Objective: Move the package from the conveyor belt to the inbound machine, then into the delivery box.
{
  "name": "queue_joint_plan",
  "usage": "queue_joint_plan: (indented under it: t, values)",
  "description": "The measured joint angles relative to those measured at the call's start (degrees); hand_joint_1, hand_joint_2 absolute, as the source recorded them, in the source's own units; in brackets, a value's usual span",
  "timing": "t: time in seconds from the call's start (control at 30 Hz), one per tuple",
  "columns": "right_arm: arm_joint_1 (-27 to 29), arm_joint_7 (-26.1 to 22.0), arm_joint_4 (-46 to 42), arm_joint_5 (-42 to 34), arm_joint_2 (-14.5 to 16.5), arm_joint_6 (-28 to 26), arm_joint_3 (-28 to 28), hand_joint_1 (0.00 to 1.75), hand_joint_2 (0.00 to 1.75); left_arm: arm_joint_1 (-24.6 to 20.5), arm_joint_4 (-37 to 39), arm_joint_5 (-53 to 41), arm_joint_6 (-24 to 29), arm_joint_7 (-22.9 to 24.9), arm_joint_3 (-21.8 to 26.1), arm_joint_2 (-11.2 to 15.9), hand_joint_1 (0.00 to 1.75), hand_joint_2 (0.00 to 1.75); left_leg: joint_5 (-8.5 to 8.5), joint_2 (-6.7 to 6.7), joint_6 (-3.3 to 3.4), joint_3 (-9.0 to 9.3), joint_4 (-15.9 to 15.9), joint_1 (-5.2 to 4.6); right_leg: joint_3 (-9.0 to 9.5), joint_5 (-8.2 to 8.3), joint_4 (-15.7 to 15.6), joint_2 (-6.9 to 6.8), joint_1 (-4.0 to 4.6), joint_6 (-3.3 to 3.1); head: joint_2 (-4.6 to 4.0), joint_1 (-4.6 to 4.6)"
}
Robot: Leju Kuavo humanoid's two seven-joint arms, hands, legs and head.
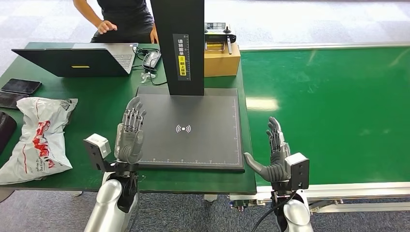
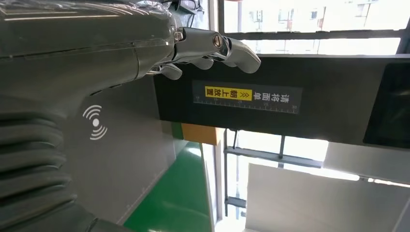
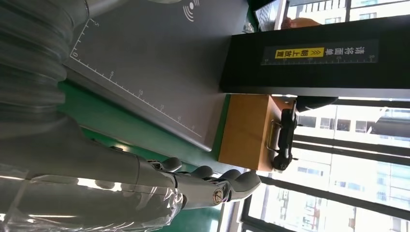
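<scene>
The inbound machine is a dark grey scan plate (image 1: 193,126) with a white wireless mark and a black upright post (image 1: 183,46); the plate is bare. My left hand (image 1: 129,132) hovers at the plate's left edge, fingers straight and apart, holding nothing. My right hand (image 1: 276,153) is raised over the near edge of the green conveyor belt (image 1: 333,106), fingers spread, thumb out toward the plate, also empty. In the left wrist view, that hand's fingers (image 2: 217,48) reach toward the post (image 2: 270,99). A white and red plastic package (image 1: 41,137) lies on the green table at far left.
A cardboard box (image 1: 221,60) with a controller on top stands behind the plate. An open laptop (image 1: 77,59), a mouse and cables sit at the back left, phones (image 1: 20,86) at the left edge. A person (image 1: 123,19) stands behind the table.
</scene>
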Motion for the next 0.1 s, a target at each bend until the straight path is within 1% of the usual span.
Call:
queue_joint_plan:
  t: [0.1]
  values:
    - [-0.09, -0.01, 0.43, -0.82, 0.00, 0.40, 0.03, 0.00, 1.75, 0.10, 0.01, 1.30, -0.45, -0.02, -0.37, -0.32, 0.00, 1.75, 0.00, 0.00, 0.00, 0.00, 0.00, 0.00, 0.00, 0.00, 0.00, -0.01, 0.00, 0.00, 0.00, 0.00]
